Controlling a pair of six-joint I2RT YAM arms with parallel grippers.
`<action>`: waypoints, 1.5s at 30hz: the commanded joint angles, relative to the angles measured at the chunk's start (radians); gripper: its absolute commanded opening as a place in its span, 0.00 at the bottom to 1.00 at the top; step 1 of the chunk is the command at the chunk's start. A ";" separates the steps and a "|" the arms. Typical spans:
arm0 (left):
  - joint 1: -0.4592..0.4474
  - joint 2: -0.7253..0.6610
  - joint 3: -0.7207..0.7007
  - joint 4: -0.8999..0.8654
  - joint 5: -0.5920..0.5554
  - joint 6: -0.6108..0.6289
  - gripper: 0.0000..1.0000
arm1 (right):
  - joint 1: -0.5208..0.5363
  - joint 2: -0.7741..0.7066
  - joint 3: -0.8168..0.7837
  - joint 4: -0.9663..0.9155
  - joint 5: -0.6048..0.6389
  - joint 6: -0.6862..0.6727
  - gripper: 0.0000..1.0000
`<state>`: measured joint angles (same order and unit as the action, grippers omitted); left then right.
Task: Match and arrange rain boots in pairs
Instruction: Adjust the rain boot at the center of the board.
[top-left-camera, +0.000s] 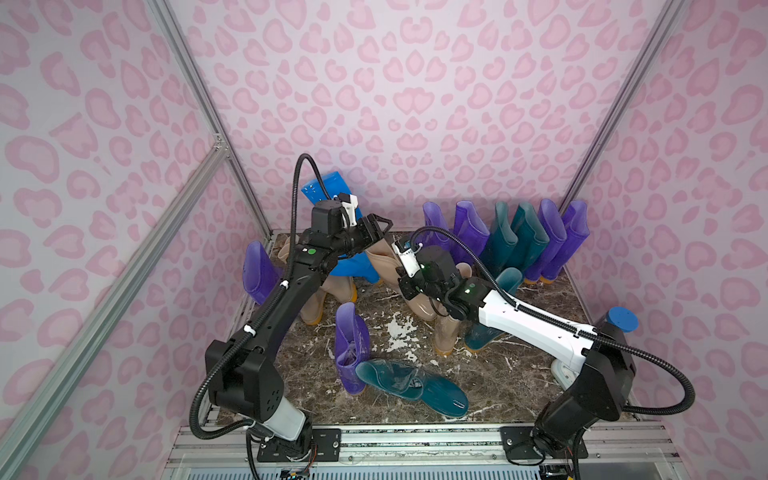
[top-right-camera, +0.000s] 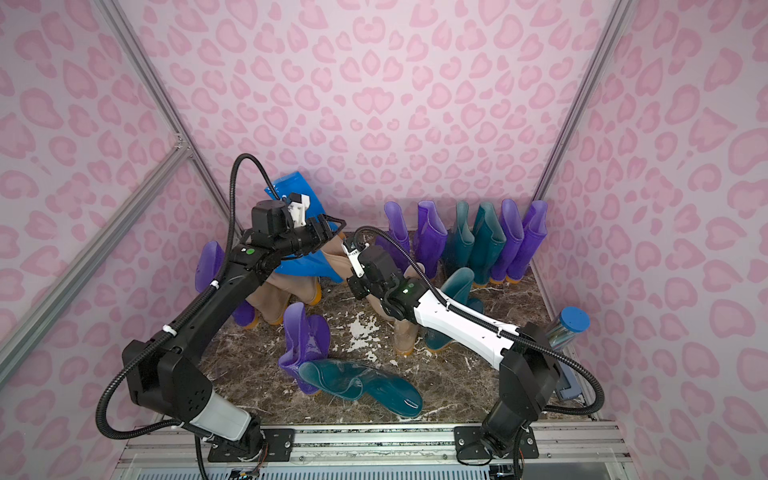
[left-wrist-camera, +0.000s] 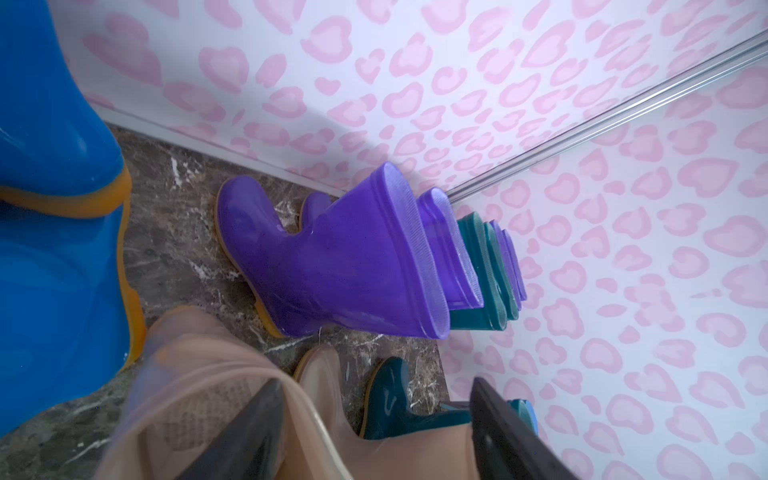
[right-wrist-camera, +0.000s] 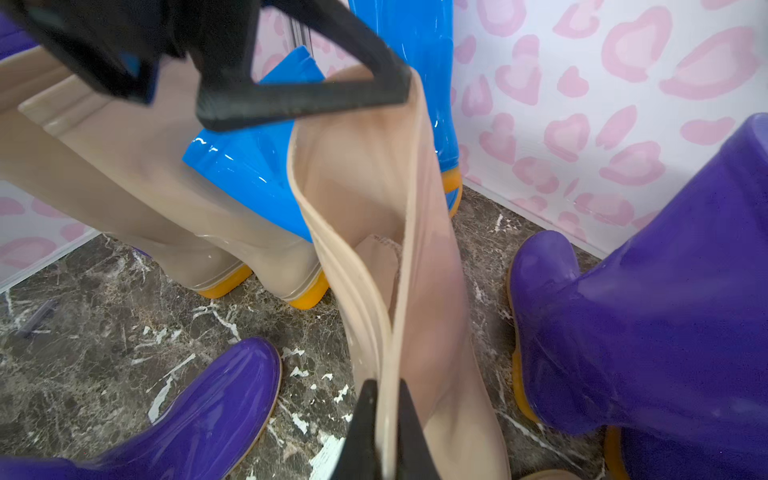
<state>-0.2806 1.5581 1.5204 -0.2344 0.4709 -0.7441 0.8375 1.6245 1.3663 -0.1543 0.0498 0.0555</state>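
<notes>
1. Mostly looking at glossy, bendy rubber w/ orange-tan soles, standing on dark marble-look floor (top-left-camera: 519, 374) veined in white. Pink blotch-print walls (top-left-camera: 415, 104) closing in on three sides.
2. Pinching thin top rim of beige boot (right-wrist-camera: 432, 324) w/ right gripper (right-wrist-camera: 382, 432), jaws clenched on one wall of shaft. Drawing soft shaft mouth together only near the pinch, rest gaping in a wide teardrop, per right wrist view.
3. Straddling same rim at its far end w/ left gripper (left-wrist-camera: 374, 386), jaws released & spread wide. Laying one black finger (right-wrist-camera: 299, 99) across rim's top edge; touching or just above, cannot tell.
4. Holding beige boot mid-back of floor, leaning, foot end low, betw. both wrists. Crowding it on one side: two more beige boots (right-wrist-camera: 145, 187), upright, w/ bright blue boots (right-wrist-camera: 249, 166) just behind, toward back-left corner.
5. Noting row of six (top-left-camera: 515, 241) along back wall toward right corner: purple pr, teal pr, purple pr, shafts upright & touching.
6. Noting teal boot (top-left-camera: 411, 386) lying flat on its side near front edge, touching upright purple boot (top-left-camera: 351, 349).
7. Finding bare floor at centre & front right. Spotting blue-capped cylinder (top-left-camera: 621, 320) at right edge, by right arm's base.
</notes>
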 joint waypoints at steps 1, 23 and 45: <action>0.033 -0.021 0.050 -0.090 0.060 0.139 0.75 | -0.001 -0.035 -0.046 0.005 -0.028 -0.040 0.00; -0.170 -0.015 0.281 -0.871 -0.203 1.133 0.78 | -0.104 -0.107 -0.132 0.013 -0.276 -0.020 0.00; -0.210 0.063 0.137 -0.805 -0.271 1.139 0.16 | -0.149 -0.112 -0.126 0.079 -0.329 0.034 0.00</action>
<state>-0.4911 1.6356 1.6733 -1.0222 0.2089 0.4175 0.6922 1.5040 1.2259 -0.1432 -0.2844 0.0689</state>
